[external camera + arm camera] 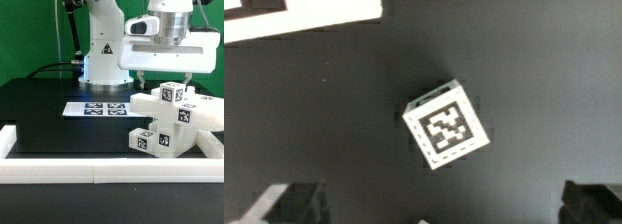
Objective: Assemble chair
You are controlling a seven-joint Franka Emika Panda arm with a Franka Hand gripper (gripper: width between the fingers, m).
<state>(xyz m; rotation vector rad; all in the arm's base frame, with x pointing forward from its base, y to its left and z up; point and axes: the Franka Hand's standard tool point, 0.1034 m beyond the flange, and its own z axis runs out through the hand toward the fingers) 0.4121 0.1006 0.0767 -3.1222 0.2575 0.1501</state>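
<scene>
The chair's white tagged parts (166, 122) sit in a cluster at the exterior view's right: blocky pieces and bars stacked against each other. My gripper (166, 80) hangs over the black table behind this cluster, open and empty. In the wrist view one white part with a black-and-white tag (448, 126) lies on the black table, ahead of my gripper (441, 206). The dark fingers (295, 202) stand wide apart, with nothing between them.
The marker board (100, 108) lies flat on the black table at the middle, and its corner shows in the wrist view (292, 16). White border rails (60, 172) run along the front and right edges. The arm's base (100, 55) stands at the back.
</scene>
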